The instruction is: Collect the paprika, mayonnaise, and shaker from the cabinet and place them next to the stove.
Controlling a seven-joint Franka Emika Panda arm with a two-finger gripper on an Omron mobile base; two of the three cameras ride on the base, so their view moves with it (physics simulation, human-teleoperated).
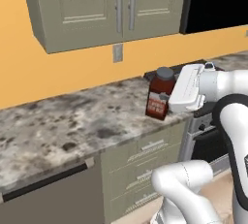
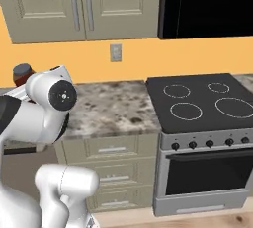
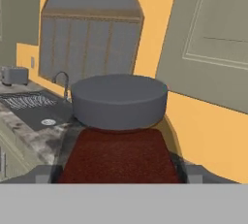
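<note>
The cabinet (image 1: 104, 9) hangs shut on the orange wall above the speckled counter (image 1: 63, 121). The stove (image 2: 197, 98) sits to the right of that counter. The paprika (image 1: 160, 93) is held upright in the air, well left of the stove, cap up and long axis vertical. The gripper (image 3: 118, 172) straddles its red body, jaws closed on it, fingertips (image 3: 42, 173) pressing its sides
</note>
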